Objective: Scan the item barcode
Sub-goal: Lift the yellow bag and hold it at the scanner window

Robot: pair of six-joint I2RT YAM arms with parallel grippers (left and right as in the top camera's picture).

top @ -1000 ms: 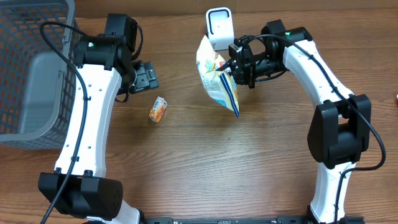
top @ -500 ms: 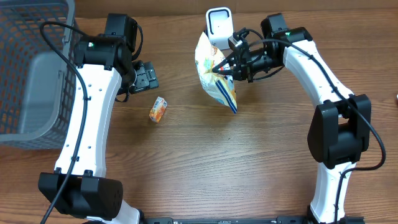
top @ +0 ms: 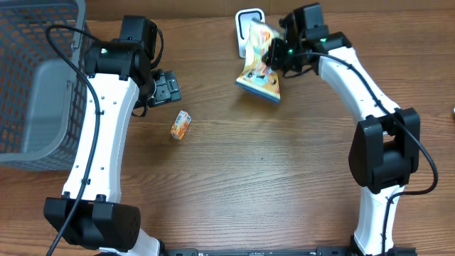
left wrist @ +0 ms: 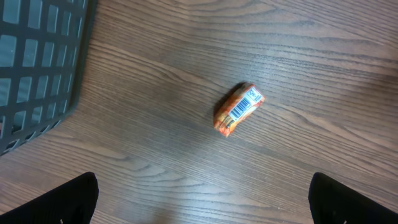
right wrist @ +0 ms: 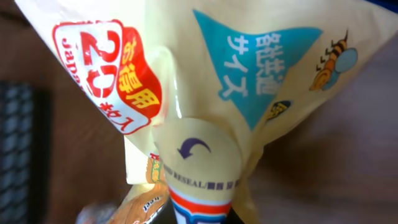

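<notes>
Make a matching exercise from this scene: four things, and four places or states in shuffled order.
1. snack bag
2. orange packet
3. basket
4. left gripper

a. open, holding nothing
b. lying on the table, barcode up
c. on the robot's left side
d. pinched by the right gripper, by the scanner

Pairs: 1-d, 2-b, 3-c, 4-a
</notes>
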